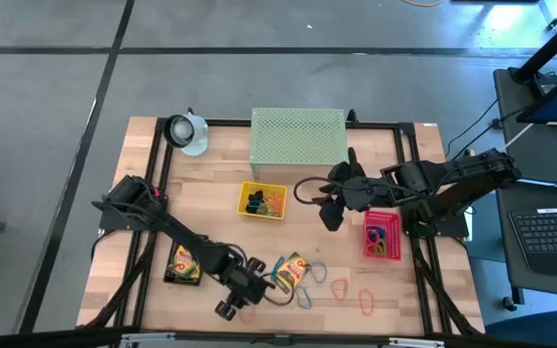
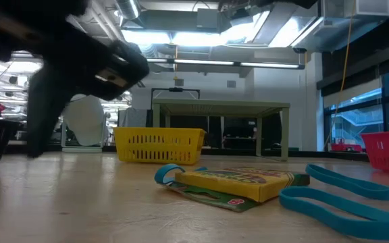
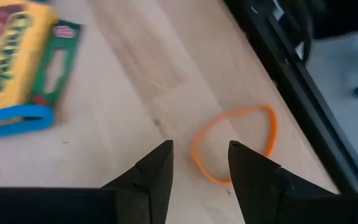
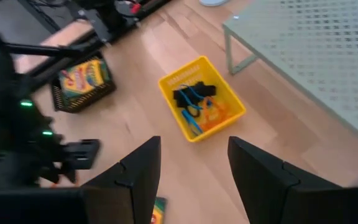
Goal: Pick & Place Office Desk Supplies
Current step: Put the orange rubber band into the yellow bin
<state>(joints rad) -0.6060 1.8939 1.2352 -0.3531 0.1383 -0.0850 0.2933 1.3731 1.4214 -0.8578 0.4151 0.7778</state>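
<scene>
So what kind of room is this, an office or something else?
Probably a robotics lab or workshop rather than an office: a framed wooden table on bare concrete floor, exposed ceiling ducts and strip lights overhead, and a laptop beside the rig.

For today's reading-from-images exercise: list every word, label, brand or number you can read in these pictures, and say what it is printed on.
No text can be read for certain.
Crayon box by the blue band: large lettering, too blurred to read.
Crayon box in the black tray: printed front, too small to read.
Crayon box lying flat in the low view: print on its edge, unreadable.
Green shelf, yellow tray, pink tray: no lettering seen.
</scene>
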